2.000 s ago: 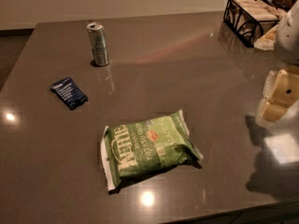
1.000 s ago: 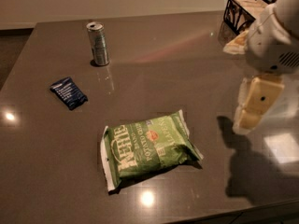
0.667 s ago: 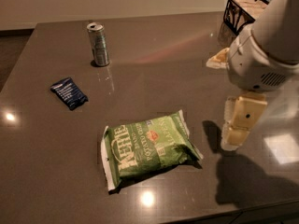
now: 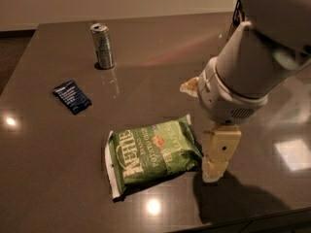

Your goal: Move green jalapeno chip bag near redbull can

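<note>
The dark desk carries everything. The robot arm reaches in from the upper right and covers much of that side.

The green jalapeno chip bag lies flat near the front of the desk, lettering up, well apart from the redbull can, which stands upright towards the far left. The tool points down just beside the bag's right end, its tip low over the desk. Its two fingers show wide apart from here, so the tool is open. It seems to have hold of nothing yet.

The main risk is a poor grasp. The tool sits at the very edge of the bag, so closing there would probably catch only the sealed seam or a fold of film. The puffy, slick bag could then slip free or swing once lifted. Coming down too hard could also shove the bag across the glossy desk instead of gripping it.

The path towards the can runs up and to the left. A low carry could drag the bag into the can and tip it, since the can is slim and tall. The small dark-blue packet lies left of that path, so it would be at risk only on a wide swing.

Two seconds ago the arm was at the right edge of the view, well away from the bag. It has since swept left and down to the bag's side. The bag, the can and the packet have not moved.
</note>
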{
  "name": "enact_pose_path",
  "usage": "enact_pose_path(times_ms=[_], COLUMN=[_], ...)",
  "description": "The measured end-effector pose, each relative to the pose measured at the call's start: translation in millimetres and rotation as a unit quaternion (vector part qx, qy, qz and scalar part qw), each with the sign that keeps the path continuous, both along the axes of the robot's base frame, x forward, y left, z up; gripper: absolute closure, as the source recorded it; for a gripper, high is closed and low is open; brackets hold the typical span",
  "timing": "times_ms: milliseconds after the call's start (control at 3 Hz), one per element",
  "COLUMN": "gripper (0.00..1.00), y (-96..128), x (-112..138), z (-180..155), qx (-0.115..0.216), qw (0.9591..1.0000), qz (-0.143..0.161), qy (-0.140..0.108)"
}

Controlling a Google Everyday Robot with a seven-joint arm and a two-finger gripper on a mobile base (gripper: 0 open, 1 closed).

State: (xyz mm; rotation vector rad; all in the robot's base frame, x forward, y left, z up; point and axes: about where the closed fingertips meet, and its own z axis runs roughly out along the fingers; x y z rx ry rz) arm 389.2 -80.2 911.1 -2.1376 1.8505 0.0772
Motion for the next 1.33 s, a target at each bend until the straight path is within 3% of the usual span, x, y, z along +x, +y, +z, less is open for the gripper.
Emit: enact_pose_path(times_ms=[667, 1333], gripper=[0.0, 0.41], y=[44.0, 56.1], x=[-0.4, 8.3], z=[-42.4, -61.0], qx=[-0.018, -0.026], qw=[0.9992, 0.9986], qz=[0.033, 0.029], qy=[0.016, 0.035])
